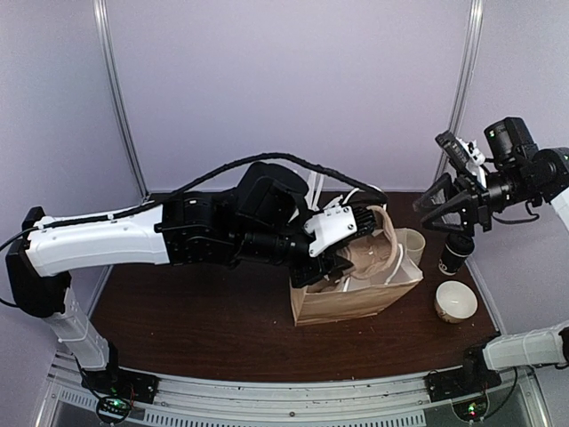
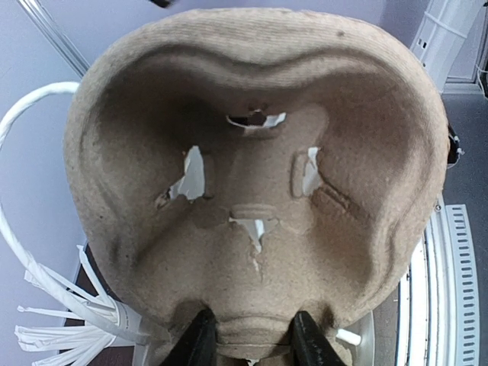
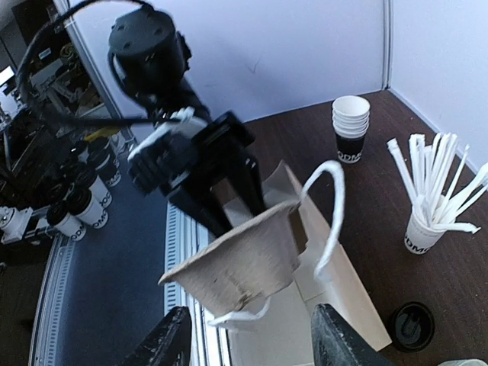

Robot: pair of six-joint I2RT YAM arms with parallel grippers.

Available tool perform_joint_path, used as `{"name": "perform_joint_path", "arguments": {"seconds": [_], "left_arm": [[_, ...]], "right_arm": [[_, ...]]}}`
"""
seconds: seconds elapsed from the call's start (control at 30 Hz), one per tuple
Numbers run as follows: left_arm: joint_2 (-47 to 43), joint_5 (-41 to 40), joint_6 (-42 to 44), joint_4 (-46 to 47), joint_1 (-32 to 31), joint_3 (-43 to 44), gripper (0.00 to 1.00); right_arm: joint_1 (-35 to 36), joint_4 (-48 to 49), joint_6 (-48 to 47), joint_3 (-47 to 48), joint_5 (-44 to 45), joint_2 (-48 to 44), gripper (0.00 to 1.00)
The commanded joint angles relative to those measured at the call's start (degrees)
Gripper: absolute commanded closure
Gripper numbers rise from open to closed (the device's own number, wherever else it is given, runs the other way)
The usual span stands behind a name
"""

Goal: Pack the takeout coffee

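Nearest its own wrist camera, the left gripper (image 2: pixel 255 345) is clamped on the rim of a moulded-pulp cup carrier (image 2: pixel 252 175). One finger (image 2: pixel 200 341) sits on each side of the edge, and the tray's hollow face is turned toward the camera. We judge that this edge grip leaves the cup wells unobstructed and lets the tray go down narrow end first. Just past the carrier lies the mouth of the brown paper bag (image 1: pixel 356 302), whose white twisted handle (image 2: pixel 15 130) arches beside the gripper, so the tray is tilted above the opening it is meant to enter. The right gripper (image 3: pixel 252 343) is raised with its fingers spread wide and nothing between them, which we read as keeping clear of the bag. Below it and well apart, the takeout coffee (image 1: pixel 456 253) stands upright on the table (image 1: pixel 196 320) with its lid on, just beside the bag and not yet packed. Farther from the right gripper are the cup of white sticks (image 3: pixel 427 229) and, farthest, the stack of lidless cups (image 3: pixel 351 126).
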Motion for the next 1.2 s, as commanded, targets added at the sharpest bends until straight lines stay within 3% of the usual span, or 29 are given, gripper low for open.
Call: {"name": "perform_joint_path", "arguments": {"seconds": [0.0,0.2,0.53,0.8,0.9,1.0,1.17], "left_arm": [[0.05,-0.29,-2.02,2.37,0.61,1.77,0.7],[-0.57,-0.71,-2.77,2.98,0.75,2.26,0.7],[-4.24,-0.66,-4.0,7.04,1.13,-0.91,0.7],[-5.92,-2.07,-4.6,8.05,1.37,-2.67,0.69],[-6.11,-2.77,-5.23,8.88,1.82,-3.3,0.7],[-6.3,-2.86,-6.66,9.72,2.75,-3.98,0.7],[-5.15,-2.2,-9.25,8.73,5.22,-3.74,0.7]], "right_arm": [[0.66,-12.73,-13.41,-5.85,1.83,-1.63,0.42],[4.91,-12.1,-13.15,-9.05,2.88,-1.88,0.32],[14.92,-1.95,-4.65,-11.46,6.48,0.41,0.33],[16.0,4.58,-0.36,-10.27,7.28,2.39,0.51],[16.69,5.5,-0.01,-9.71,7.68,2.8,0.63],[17.7,3.68,-3.0,-9.28,8.7,2.73,0.75],[20.13,-4.59,-13.14,-7.06,6.92,1.64,0.78]]}}
